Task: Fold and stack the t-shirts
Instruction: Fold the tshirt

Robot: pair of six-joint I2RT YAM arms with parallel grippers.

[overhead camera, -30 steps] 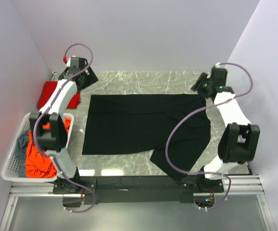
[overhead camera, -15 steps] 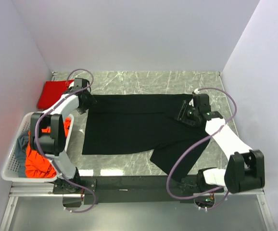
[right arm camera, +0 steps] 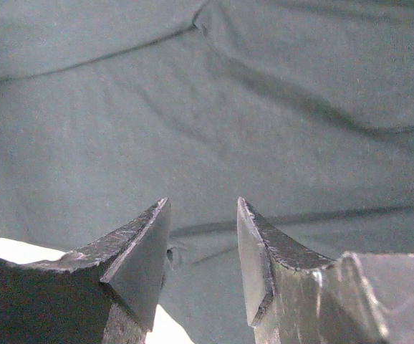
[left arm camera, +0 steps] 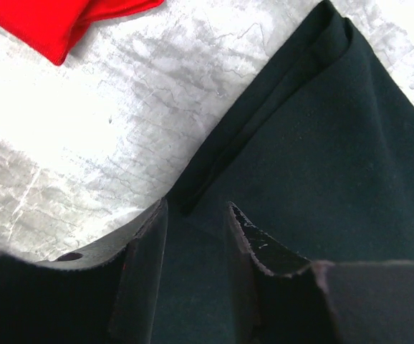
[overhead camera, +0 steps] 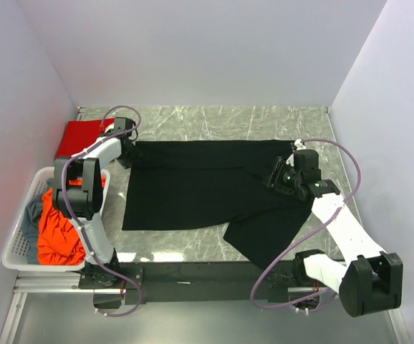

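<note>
A: Basket?
B: White perforated plastic basket (overhead camera: 13, 247) sat at the table's (overhead camera: 214, 122) near-left edge, crumpled orange-red shirt (overhead camera: 56, 229) and grey-blue shirt (overhead camera: 29, 218) inside.
A: Black one?
B: Black shirt (overhead camera: 200, 186) lay flat mid-table on veined marble. Right gripper (right arm camera: 203, 204) was half open over its right side. Left gripper (left arm camera: 196, 208) was half open astride its far-left hem. Nothing clamped. Folded red shirt (overhead camera: 78, 136) was in the far-left corner.

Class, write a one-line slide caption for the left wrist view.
Left gripper, jaws apart, at the hemmed edge of the black t-shirt on the table; red t-shirt beyond.
</note>
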